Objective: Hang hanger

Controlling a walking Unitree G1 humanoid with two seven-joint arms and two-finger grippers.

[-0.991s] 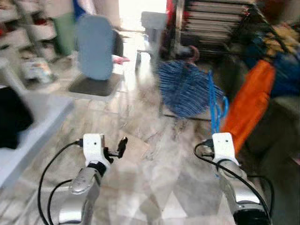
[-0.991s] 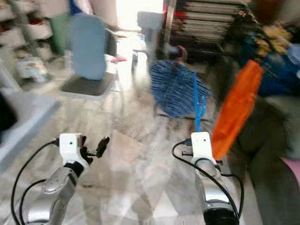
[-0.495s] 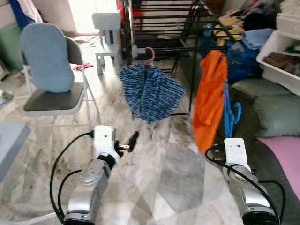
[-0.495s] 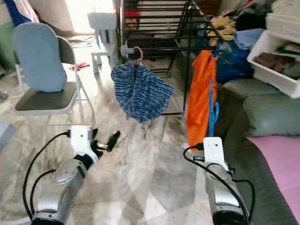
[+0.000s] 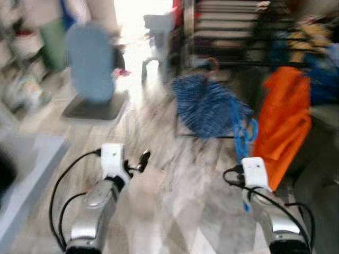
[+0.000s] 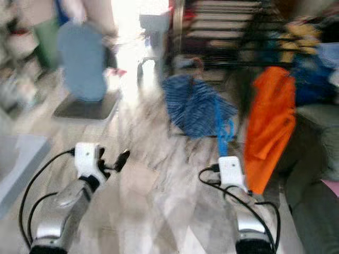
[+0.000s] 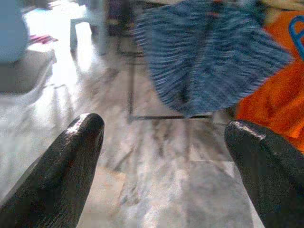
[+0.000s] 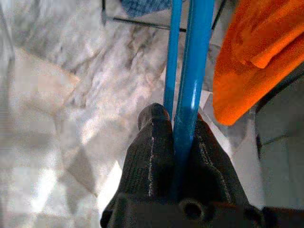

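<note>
Blurred head views. Right gripper at lower right of the frame, fingers clamped on the blue hanger, which stands up from it just left of the orange cloth. Left gripper at lower left, fingers wide apart, holding nothing, over the marble floor. Blue striped garment hanging at upper centre from the dark rack. Chair with grey-blue cover at upper left.
</note>
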